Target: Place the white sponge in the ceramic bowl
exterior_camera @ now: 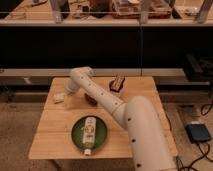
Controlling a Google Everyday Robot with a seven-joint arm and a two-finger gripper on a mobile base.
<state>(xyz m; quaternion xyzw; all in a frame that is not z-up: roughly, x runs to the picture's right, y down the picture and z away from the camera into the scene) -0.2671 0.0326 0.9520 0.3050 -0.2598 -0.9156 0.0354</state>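
Observation:
The white sponge (59, 98) lies flat on the wooden table (60, 142), near its back left corner. My gripper (66, 92) hangs just right of the sponge and slightly above it, open, with nothing in it. The arm rises from the lower right, bends at an elbow (80, 76) and drops toward the sponge. The ceramic bowl (76, 135), a wide dark green dish, sits at the front of the table. A white labelled bottle (89, 133) lies inside it.
A small dark bowl (117, 83) holding an orange-brown item stands at the back right. A reddish-brown object (91, 99) shows partly under the arm. Dark shelving runs behind the table, and a pedal-like box (199, 133) lies on the floor at right.

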